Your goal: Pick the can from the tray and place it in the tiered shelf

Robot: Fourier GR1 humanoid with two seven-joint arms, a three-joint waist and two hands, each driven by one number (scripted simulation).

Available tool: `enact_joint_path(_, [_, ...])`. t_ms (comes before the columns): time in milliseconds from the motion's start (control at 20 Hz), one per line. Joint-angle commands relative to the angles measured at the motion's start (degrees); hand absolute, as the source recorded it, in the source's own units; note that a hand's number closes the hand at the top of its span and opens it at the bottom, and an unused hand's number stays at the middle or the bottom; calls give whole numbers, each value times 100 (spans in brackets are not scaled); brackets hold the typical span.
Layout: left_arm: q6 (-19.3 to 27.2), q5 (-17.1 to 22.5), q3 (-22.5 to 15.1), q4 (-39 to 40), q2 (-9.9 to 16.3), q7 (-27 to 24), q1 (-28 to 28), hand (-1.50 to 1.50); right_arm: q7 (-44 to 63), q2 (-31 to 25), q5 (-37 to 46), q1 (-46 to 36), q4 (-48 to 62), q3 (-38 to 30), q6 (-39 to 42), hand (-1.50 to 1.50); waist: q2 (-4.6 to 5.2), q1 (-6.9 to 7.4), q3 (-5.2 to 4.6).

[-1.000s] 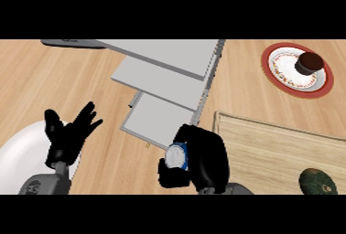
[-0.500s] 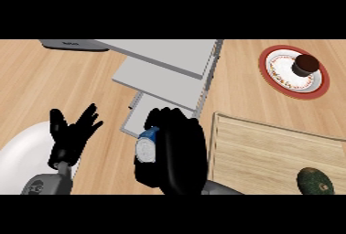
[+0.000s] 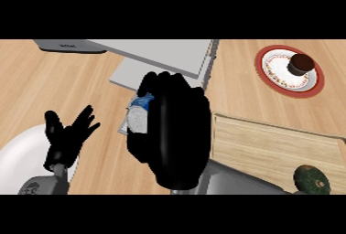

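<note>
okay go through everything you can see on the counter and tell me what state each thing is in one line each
can: held in the right hand, over the tiered shelf's lower step
right hand: curled round the can
left hand: open, fingers up, resting at lower left
tiered shelf: grey, nothing seen set on its steps
tray: wooden, an avocado at its near right corner
plate: red-rimmed, holding a dark cupcake

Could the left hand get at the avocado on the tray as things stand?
Probably not: the left hand rests open at the far left, while the avocado lies at the tray's right end, with the right hand holding the can between them.
</note>
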Motion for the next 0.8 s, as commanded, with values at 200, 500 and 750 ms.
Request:
enact_joint_path(200, [16, -15, -6, 77, -9, 102, -20, 0, 1425, 102, -32, -1266, 313, -1030, 426, 150, 23, -87, -8])
enact_joint_path(500, [-25, 61, 81, 155, 8, 110, -41, 0, 1426, 103, -225, -2267, 1046, -1700, 833, 150, 84, -67, -9])
enact_joint_path(750, [-55, 12, 17, 81, 8, 114, -33, 0, 1426, 103, -725, -3044, 1689, -2199, 993, 150, 110, -34, 3])
